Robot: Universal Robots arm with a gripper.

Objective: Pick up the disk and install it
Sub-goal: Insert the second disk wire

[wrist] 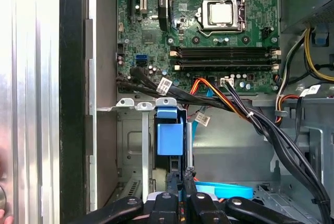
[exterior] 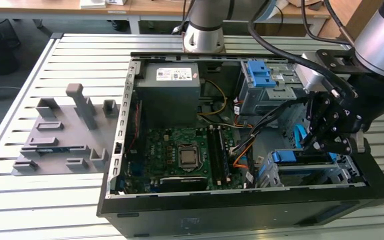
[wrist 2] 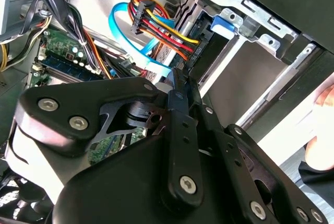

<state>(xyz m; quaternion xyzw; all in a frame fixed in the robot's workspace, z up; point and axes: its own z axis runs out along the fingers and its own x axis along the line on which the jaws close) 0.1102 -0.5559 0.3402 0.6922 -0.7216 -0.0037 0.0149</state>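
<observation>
The disk (wrist: 169, 135) stands on edge in a slot of the metal drive cage (wrist: 130, 103) at the case's front corner. Mostly its blue plastic end shows, and the same blue end (exterior: 287, 156) is visible in the exterior view. My gripper (wrist: 182, 176) hangs directly over that slot with its black fingers (wrist: 175, 182) pressed together and nothing visible between them. In the exterior view the gripper (exterior: 327, 146) sits just above the cage, on that view's right. Whether the tips touch the disk cannot be told. In the second wrist view the gripper (wrist 2: 180, 75) points toward the cage wall.
The open computer case (exterior: 245, 202) lies on a slatted table. A grey power supply (exterior: 168, 90), motherboard (wrist: 209, 31), black cable bundle (wrist: 261, 125) and blue flat cable (wrist: 224, 188) fill the case. A grey fixture (exterior: 65, 135) lies on the exterior view's left. A hand (wrist 2: 321, 106) is nearby.
</observation>
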